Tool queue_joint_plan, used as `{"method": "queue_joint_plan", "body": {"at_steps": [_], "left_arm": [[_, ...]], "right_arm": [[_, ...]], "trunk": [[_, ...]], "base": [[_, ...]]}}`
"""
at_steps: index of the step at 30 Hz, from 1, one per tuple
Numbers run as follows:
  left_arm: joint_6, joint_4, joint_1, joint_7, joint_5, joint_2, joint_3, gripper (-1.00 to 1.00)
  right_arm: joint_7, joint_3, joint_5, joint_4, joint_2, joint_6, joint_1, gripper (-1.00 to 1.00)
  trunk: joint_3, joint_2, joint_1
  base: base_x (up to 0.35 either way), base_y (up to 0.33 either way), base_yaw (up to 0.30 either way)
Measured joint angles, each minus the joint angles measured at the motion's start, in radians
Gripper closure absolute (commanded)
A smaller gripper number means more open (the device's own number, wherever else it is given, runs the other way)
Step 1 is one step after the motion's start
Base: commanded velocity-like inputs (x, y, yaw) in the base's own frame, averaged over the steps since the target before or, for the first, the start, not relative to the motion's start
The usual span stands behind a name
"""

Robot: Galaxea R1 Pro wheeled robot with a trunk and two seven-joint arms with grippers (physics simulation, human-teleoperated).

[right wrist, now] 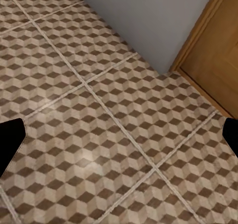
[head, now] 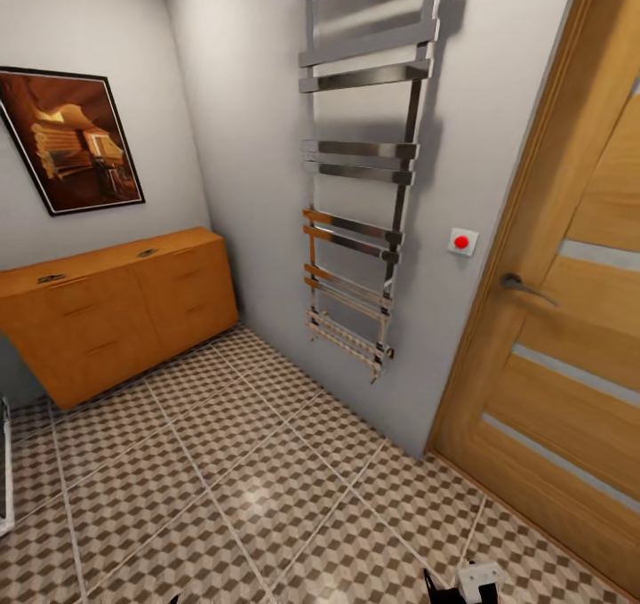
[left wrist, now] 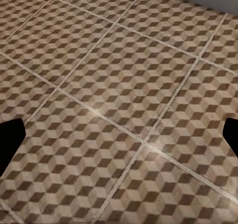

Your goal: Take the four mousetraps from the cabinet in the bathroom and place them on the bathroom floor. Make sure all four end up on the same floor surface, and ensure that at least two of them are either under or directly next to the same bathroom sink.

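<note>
Room: bathroom corner with grey walls, seen from the head camera looking forward and down.
Floor (head: 267, 497): large square tiles printed with brown, beige and cream cubes, pale grout lines between them; it also lies under both wrist cameras.
Cabinet (head: 116, 310): low orange-brown sideboard against the left wall, in the far left corner, its drawer fronts all flush.
Top of cabinet: two small dark items lie there, one near the left end (head: 51, 277) and one further right (head: 147, 253); too small to tell what they are.
Mousetraps: cannot be made out for certain at this size.
Picture (head: 71, 141): dark-framed print in warm browns, hung tilted on the wall above the cabinet.
Towel rail (head: 360, 168): tall chrome ladder of flat bars on the wall straight ahead, right of the cabinet.
Button (head: 461, 241): red dot on a white square plate, on the wall between towel rail and door.
Door (head: 569, 319): light wooden, shut, with pale horizontal strips and a metal lever handle (head: 524, 285), at the right.
Left gripper (left wrist: 119, 135): dark fingertips at both edges of the left wrist view, spread wide, nothing between them, floor beneath.
Right gripper (right wrist: 119, 140): dark fingertips likewise far apart, holding nothing, above floor close to the wall and door frame.
</note>
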Motion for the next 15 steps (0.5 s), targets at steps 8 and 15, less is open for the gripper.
{"method": "queue_joint_plan", "body": {"at_steps": [8, 15], "left_arm": [[0.0, 0.0, 0.0, 0.001, 0.0, 0.0, 0.0, -1.0], [0.0, 0.0, 0.0, 0.001, 0.0, 0.0, 0.0, -1.0]], "right_arm": [[0.0, 0.0, 0.0, 0.0, 0.0, 0.0, 0.0, -1.0], [0.0, 0.0, 0.0, 0.0, 0.0, 0.0, 0.0, -1.0]], "trunk": [[0.0, 0.0, 0.0], [0.0, 0.0, 0.0]], "base": [[0.0, 0.0, 0.287], [0.0, 0.0, 0.287]]}}
